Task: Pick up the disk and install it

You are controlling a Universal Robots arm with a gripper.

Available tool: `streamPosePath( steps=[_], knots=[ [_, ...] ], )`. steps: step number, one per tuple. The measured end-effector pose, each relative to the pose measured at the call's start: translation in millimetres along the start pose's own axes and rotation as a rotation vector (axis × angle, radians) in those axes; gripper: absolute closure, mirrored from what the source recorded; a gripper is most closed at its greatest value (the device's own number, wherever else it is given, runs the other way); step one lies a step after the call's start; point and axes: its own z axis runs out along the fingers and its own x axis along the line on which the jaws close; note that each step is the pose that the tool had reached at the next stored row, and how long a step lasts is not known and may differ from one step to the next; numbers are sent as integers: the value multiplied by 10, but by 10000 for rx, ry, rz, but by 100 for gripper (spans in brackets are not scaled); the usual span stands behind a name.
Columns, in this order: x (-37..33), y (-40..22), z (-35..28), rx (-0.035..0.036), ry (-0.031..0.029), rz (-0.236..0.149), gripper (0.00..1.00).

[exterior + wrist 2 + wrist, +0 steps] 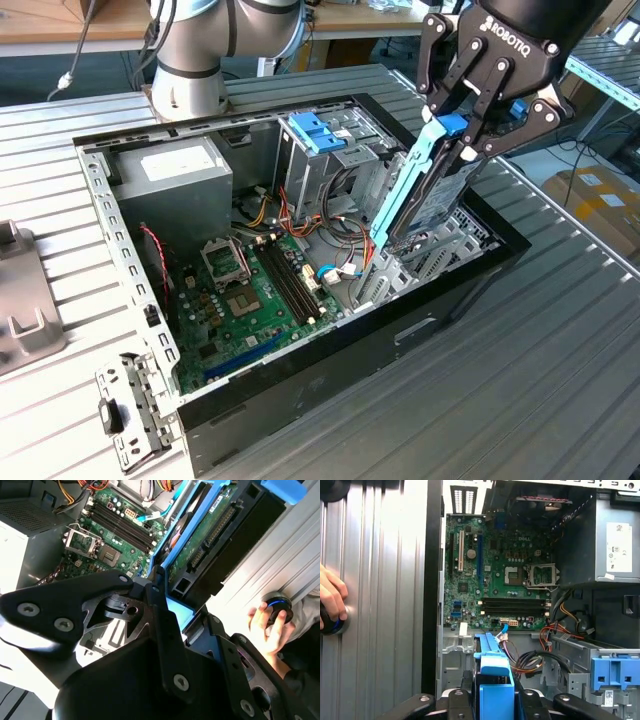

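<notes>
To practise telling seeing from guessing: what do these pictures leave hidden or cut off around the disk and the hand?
Exterior view: where the lower end of the disk, gripped by the tool, sits in the case is hidden by the disk itself.
First wrist view: the picture's edge cuts off the disk.
Both wrist views: the hand covers most of a dark knob; the edge cuts off the person.
</notes>
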Motion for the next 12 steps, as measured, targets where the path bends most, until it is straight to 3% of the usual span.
streamPosePath(
  steps=[12],
  knots=[
    [6, -88, 51, -6, 0, 0, 63]
  ],
)
